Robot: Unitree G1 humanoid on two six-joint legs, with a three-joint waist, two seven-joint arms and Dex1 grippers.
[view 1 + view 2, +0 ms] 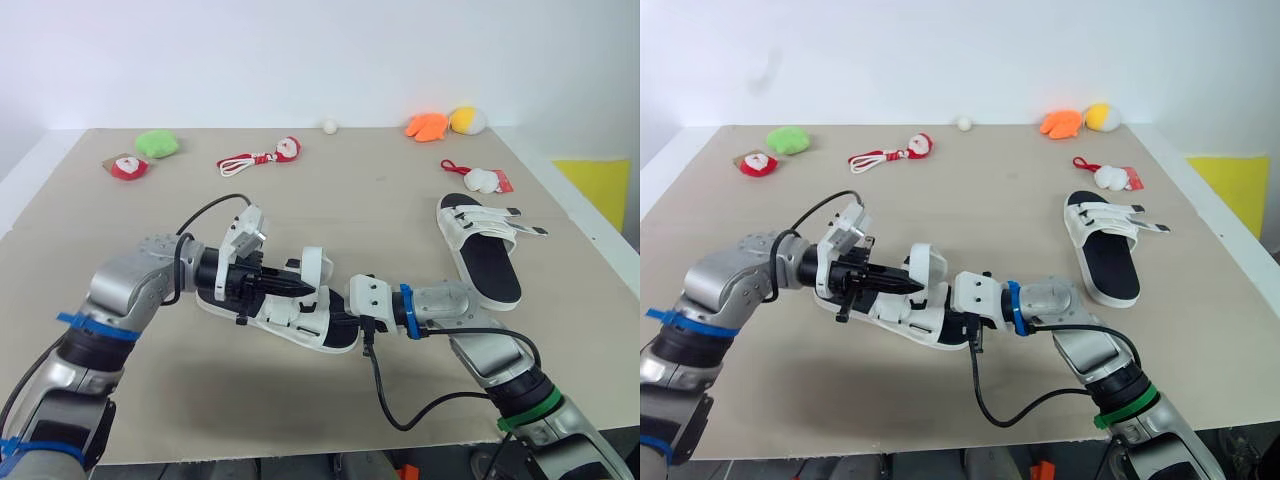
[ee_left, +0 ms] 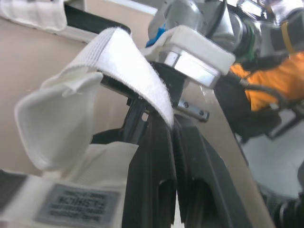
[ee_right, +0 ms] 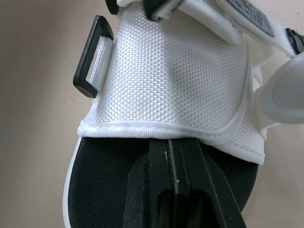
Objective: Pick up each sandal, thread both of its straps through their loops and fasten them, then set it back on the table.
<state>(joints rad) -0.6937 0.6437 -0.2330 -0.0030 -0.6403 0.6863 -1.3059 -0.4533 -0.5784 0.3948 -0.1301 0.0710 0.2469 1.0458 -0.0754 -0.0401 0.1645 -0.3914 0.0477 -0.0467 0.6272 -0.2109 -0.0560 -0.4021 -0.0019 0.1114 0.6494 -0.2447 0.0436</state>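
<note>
I saw the first sandal (image 1: pixel 300 322) in the near middle of the beige worktop (image 1: pixel 330 205), well in from the near edge, with both arms meeting over it. The left gripper (image 1: pixel 298 288) came in from the left. Its black fingers (image 2: pixel 156 161) were pressed together on the sandal's white strap (image 2: pixel 128 61), a stiff fuzzy band that arched up and back over them. The right gripper (image 1: pixel 345 322) reached in from the right at the sandal's other end. Its fingers (image 3: pixel 190 175) were pressed together with the tips against the stitched rim of the white woven upper, above the black textured footbed. I could not tell whether they nipped any of it. A black rectangular plastic loop (image 3: pixel 92 59) hung from a short white tab on the side of that upper.

The second sandal (image 1: pixel 485 255) lay flat to the right, well apart from the first and close to the right edge. It had the same white sole and black footbed, and its straps splayed towards the right.

Bare worktop lay between the sandals and the far row of small soft toys. These were a green one (image 1: pixel 158 143), a red-and-white one (image 1: pixel 128 166), a red one on a cord (image 1: pixel 262 157), a white ball (image 1: pixel 330 126), an orange one (image 1: pixel 427 126), a yellow one (image 1: pixel 467 120) and a white one (image 1: pixel 483 179).
</note>
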